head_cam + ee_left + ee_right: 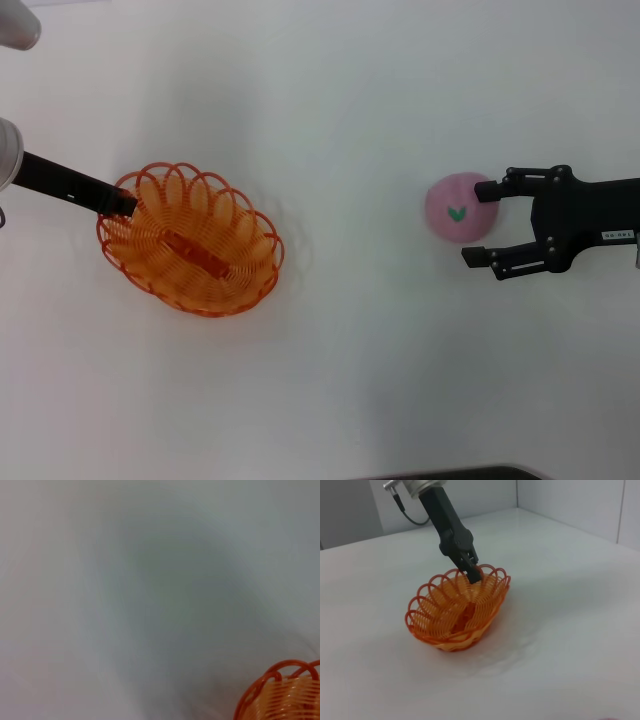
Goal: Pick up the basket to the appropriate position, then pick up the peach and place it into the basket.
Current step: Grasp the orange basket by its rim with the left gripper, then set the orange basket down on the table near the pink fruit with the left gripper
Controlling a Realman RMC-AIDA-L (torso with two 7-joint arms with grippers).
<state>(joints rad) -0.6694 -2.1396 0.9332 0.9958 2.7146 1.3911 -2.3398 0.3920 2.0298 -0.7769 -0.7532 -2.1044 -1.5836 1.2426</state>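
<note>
The orange wire basket (190,240) sits on the white table at the left; it also shows in the right wrist view (457,610) and partly in the left wrist view (282,695). My left gripper (125,203) is shut on the basket's far-left rim, which the right wrist view (474,575) shows pinched. The pink peach (456,208) with its green leaf mark lies at the right. My right gripper (482,224) is open at the peach's right side. Its upper fingertip is at the peach's edge and its lower one is just below the peach.
The white table (350,380) has nothing else on it. A wall and a corner stand behind the table in the right wrist view (560,500). A dark edge shows at the bottom of the head view (450,474).
</note>
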